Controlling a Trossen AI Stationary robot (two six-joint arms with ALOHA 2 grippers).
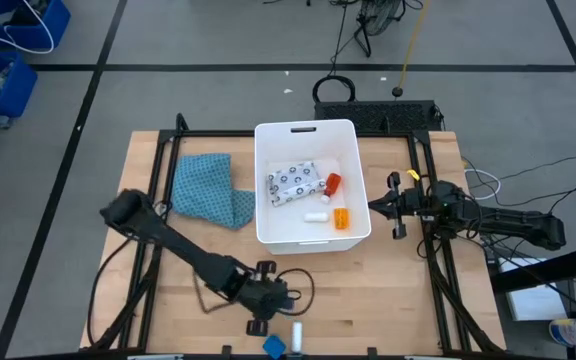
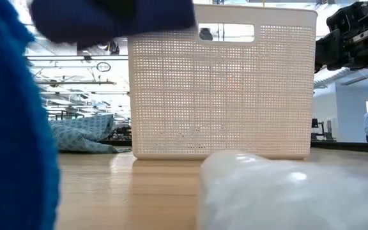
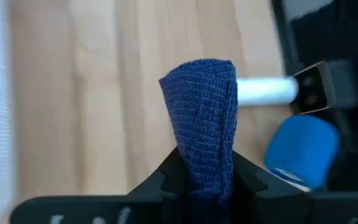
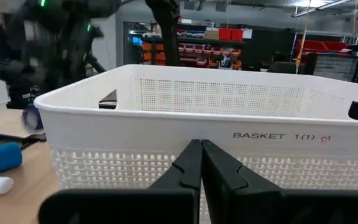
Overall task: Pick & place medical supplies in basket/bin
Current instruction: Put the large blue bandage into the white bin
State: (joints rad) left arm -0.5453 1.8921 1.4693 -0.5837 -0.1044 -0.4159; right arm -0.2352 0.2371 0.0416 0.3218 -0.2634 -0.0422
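Here, left tool (image 3: pixel 197 180) clamped on dark blue wrap roll (image 3: pixel 202 118) near bench (image 1: pixel 388 300) front edge: pick step. Next: lift, carry to white basket (image 1: pixel 264 215). Right tool (image 4: pixel 201 163) closed, empty, just beside basket.

The basket (image 4: pixel 185 118) wall reads "BASKET 1(1)".

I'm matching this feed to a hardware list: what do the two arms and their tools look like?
Both arms are dark, near-black jointed links. The left arm has a black cable looping on the table beside it; its tool has two matte black, wedge-shaped fingers. The right arm has loose cables near its base and yellow spots near the wrist; its tool has slim black tapered fingers. No lettering shows on either.
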